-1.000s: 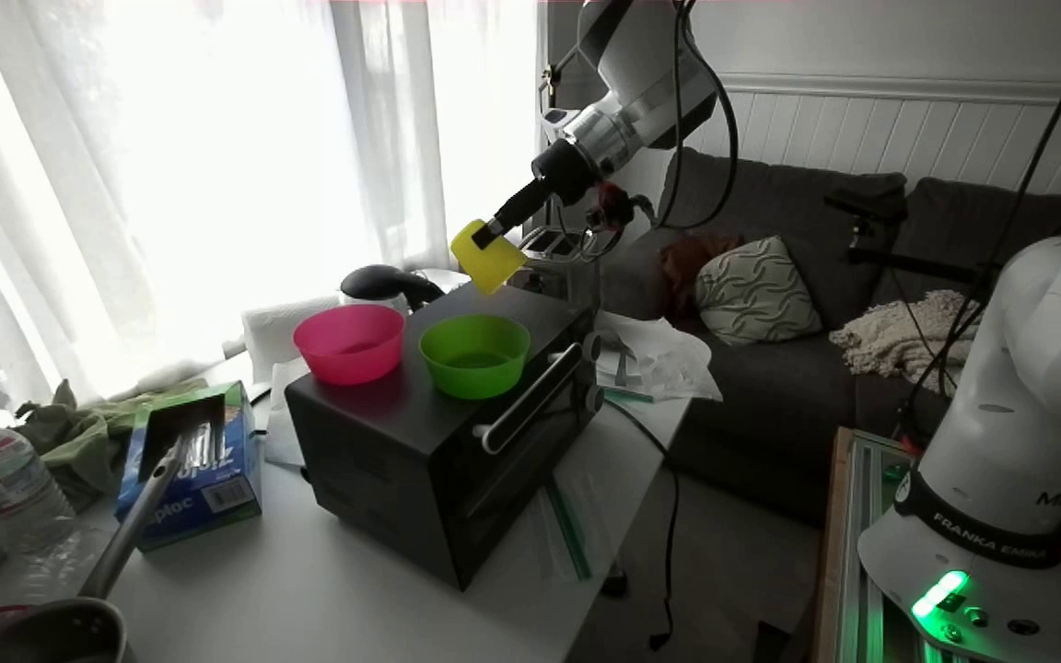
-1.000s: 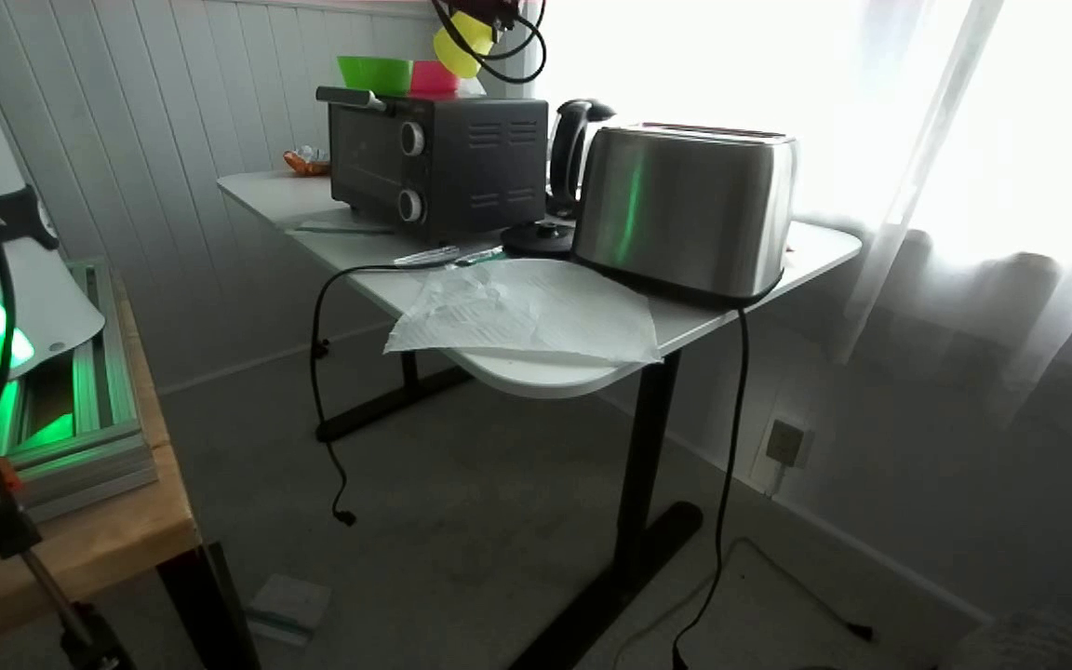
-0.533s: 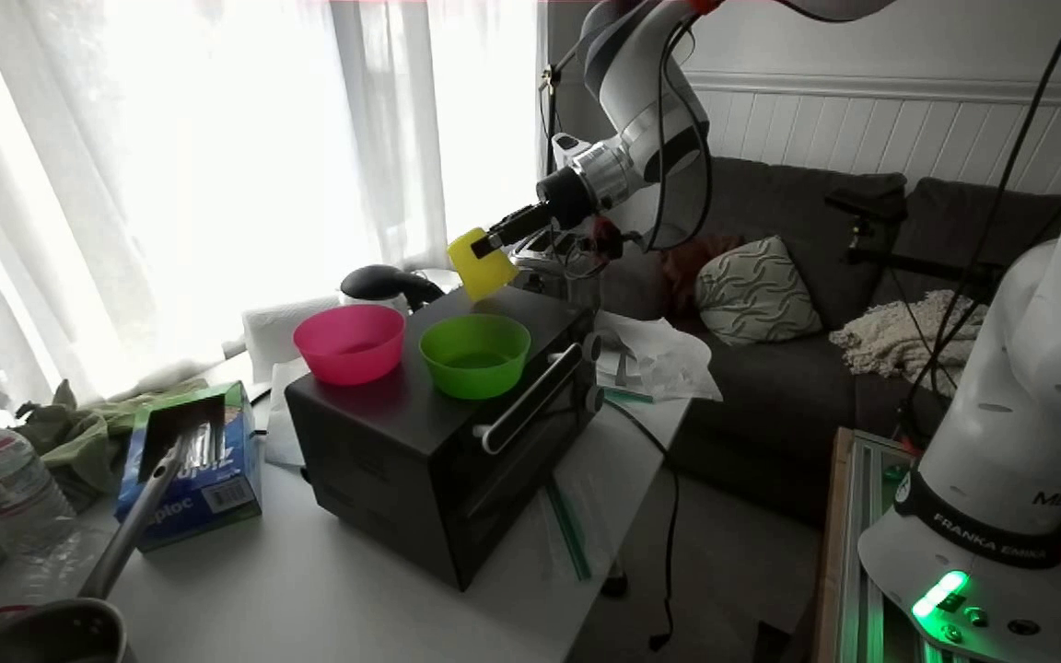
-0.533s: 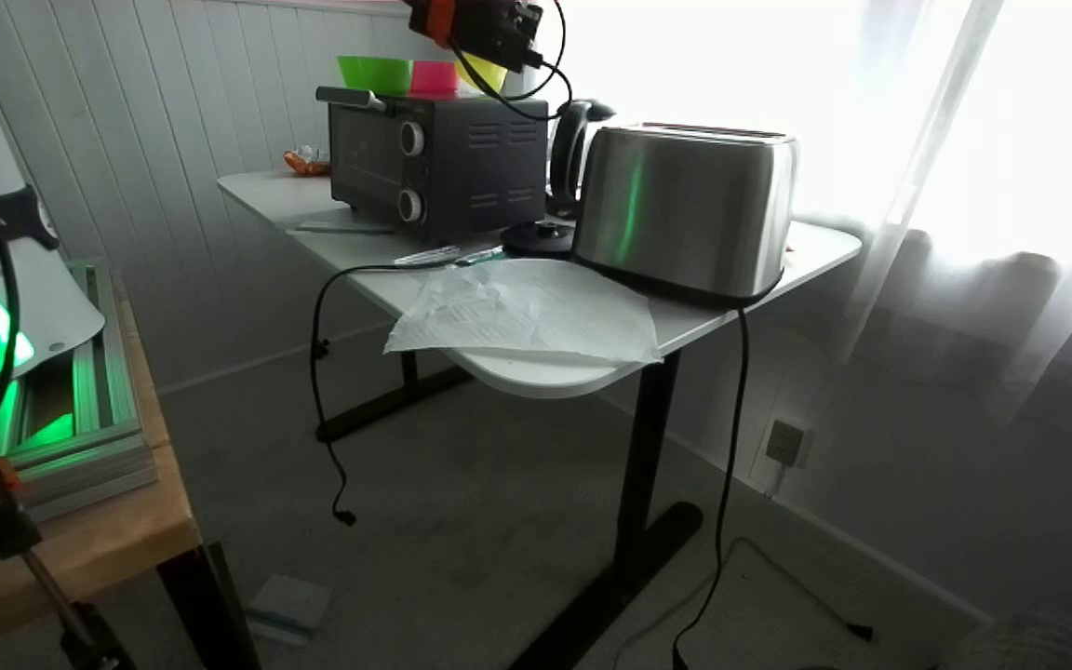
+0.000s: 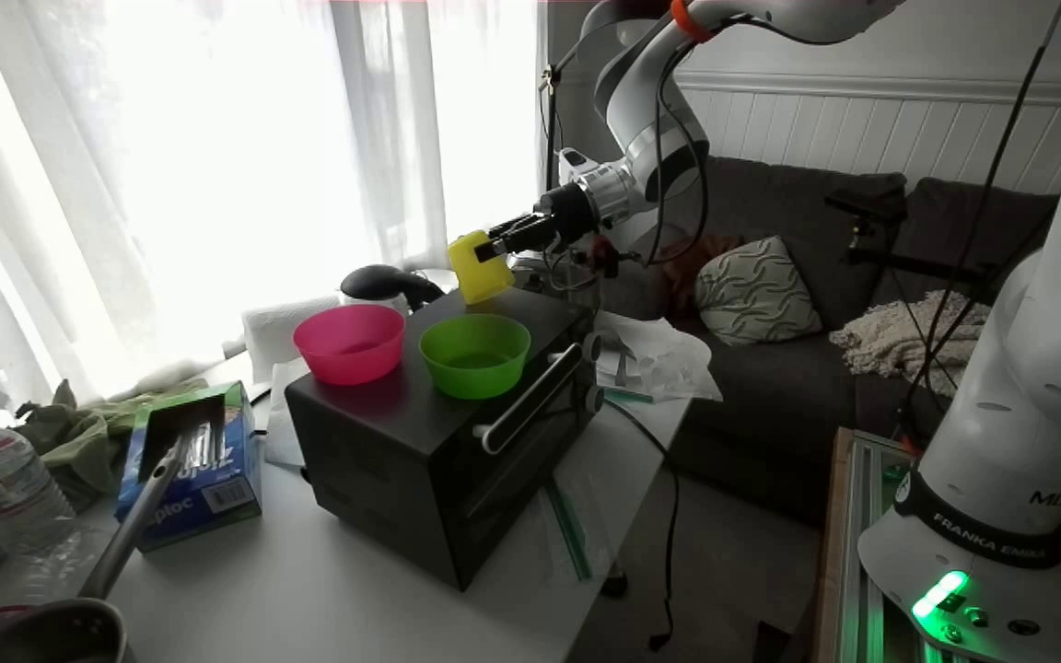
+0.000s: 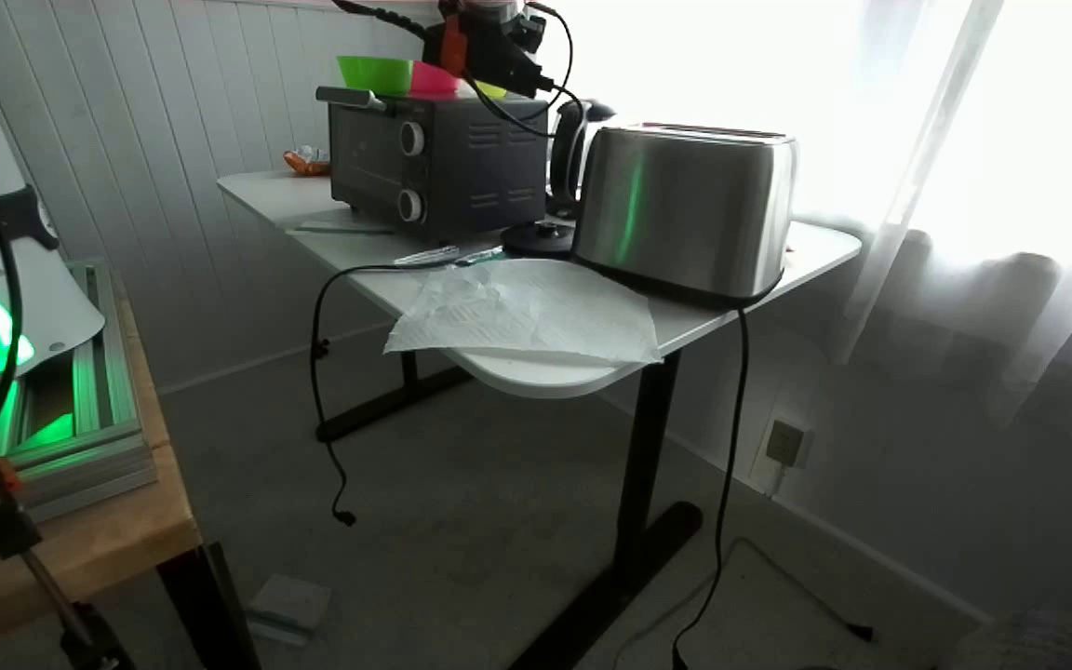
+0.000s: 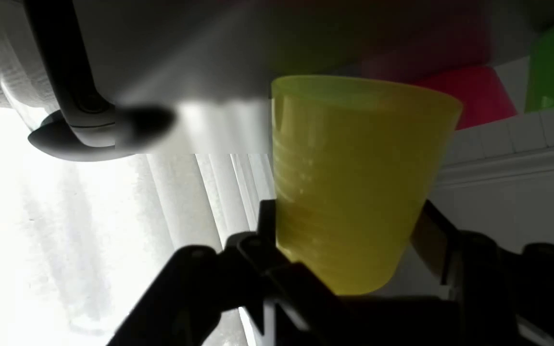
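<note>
The gripper (image 7: pixel 349 223) is pinching a yellow cup (image 7: pixel 354 168), one finger pressing on each side of its wall. The cup is being held tilted over the knob end of a dark toaster oven (image 5: pixel 374 479), near the rear edge, and its wider rim is facing toward the oven top; whether it is touching there, I cannot tell. On the same top, a green bowl (image 5: pixel 473 359) is standing close to the front edge, above the door handle (image 5: pixel 531 400), and a pink bowl (image 5: pixel 349 348) is standing near the rear corner, at the end away from the knobs (image 6: pixel 412 140). The oven is resting on the white counter (image 5: pixel 309 594). Behind its rear edge, a kettle (image 5: pixel 377 282) with black handle is standing. In an exterior view, a steel toaster (image 6: pixel 685 214) is occupying the counter beside the kettle, and a paper towel sheet (image 6: pixel 536 312) is drooping over the rounded corner. Toward the opposite end of the counter, a Ziploc box (image 5: pixel 204 474) and a pan (image 5: pixel 61 622) are lying.
</note>
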Controlling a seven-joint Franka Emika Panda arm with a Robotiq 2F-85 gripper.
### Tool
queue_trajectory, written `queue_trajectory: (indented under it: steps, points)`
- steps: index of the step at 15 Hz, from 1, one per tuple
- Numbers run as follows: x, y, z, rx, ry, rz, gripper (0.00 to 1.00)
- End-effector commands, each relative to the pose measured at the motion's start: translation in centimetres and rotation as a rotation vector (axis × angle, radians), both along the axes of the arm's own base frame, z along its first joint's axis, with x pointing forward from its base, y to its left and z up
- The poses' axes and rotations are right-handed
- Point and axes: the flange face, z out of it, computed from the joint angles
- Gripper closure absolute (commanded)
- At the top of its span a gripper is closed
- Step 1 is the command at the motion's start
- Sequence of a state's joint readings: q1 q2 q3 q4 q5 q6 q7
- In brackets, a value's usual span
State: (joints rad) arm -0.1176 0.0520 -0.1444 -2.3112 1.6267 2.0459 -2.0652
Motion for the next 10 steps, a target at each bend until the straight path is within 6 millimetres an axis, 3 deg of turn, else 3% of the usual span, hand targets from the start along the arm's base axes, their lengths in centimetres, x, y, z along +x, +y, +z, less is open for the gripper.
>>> queue_trajectory:
  steps: [1,2,3,6,10]
  points:
    - [-0.2,-0.4,-0.4,0.007,-0.038,0.016,0.55]
    - [-0.3,-0.4,-0.4,0.004,-0.041,0.018,0.55]
    - [-0.2,-0.4,-0.3,-0.001,-0.046,0.016,0.08]
    - [-0.3,-0.9,0.6,-0.021,-0.064,0.018,0.00]
    - [-0.2,-1.7,3.1,-0.073,-0.089,0.024,0.00]
